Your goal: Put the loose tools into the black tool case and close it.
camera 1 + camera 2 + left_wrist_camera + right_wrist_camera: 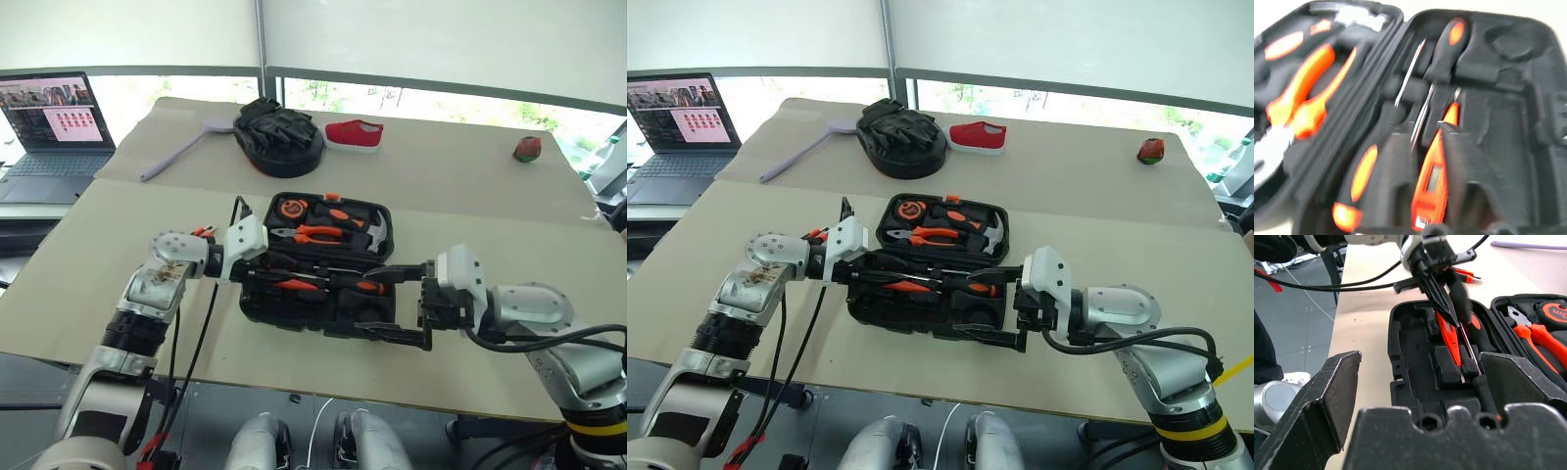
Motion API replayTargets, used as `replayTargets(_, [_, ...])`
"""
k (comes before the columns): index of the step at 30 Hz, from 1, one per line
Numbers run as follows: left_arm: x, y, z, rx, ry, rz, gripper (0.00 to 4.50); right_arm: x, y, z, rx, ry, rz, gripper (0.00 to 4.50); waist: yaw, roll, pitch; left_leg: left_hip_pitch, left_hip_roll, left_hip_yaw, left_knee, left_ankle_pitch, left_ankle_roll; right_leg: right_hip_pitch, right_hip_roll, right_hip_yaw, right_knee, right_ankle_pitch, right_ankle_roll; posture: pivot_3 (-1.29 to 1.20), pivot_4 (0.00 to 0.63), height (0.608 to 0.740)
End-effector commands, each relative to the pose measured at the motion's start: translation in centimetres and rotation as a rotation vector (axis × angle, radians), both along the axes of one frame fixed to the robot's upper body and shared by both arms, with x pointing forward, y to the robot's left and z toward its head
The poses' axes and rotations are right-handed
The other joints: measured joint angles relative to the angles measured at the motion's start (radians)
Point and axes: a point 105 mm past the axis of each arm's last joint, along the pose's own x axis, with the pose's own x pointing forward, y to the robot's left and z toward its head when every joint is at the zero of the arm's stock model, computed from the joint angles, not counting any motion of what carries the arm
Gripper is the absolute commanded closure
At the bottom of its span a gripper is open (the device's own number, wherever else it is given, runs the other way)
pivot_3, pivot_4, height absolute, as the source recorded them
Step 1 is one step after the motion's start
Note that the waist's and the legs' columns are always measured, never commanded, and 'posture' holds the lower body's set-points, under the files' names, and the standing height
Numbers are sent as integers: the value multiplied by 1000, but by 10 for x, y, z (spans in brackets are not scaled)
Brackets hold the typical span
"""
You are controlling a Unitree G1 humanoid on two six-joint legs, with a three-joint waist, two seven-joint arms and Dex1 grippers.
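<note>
The black tool case [257, 304] lies open on the table. Its far half holds pliers, a hammer and a tape measure. Orange-and-black screwdrivers [367, 286] and a slim orange tool [1430, 181] lie in its near half. My left gripper [1449, 319] reaches in from the case's left end. It is partly open, and its tips rest at the orange tool [1450, 340]; I cannot tell whether they pinch it. My right gripper [400, 304] stands wide open at the case's near right corner, one finger over the case and the other along its near edge.
Behind the case lie a round black mitt [279, 132], a red shoe [355, 133] and a lilac utensil [181, 149]. A small red-green object [527, 149] sits far right. A laptop [54, 127] stands at the far left. The table's near edge runs just below the case.
</note>
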Motion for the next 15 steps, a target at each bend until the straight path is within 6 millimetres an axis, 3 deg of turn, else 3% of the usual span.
replayTargets(1, [2, 0, 2, -4, -30, 8, 4465, 1, -3, 11, 8, -62, -4, 0, 1, 0, 0, 0, 0, 0, 0, 0, 0, 0, 0, 0, 0, 0, 0, 0, 150, 740])
replayTargets(11, [1, 5, -16, 41, -15, 36, 4465, 2, -5, 8, 15, -56, -22, 0, 2, 0, 0, 1, 0, 0, 0, 0, 0, 1, -1, 0, 0, 0, 0, 0, 150, 740])
replayTargets(15, [1, 12, 9, -115, -69, 88, 4465, 6, -8, 9, 39, -93, -51, 0, -2, 0, 0, 2, 0, 0, 0, 0, 0, 1, -1, 1, 1, 0, 0, 0, 150, 740])
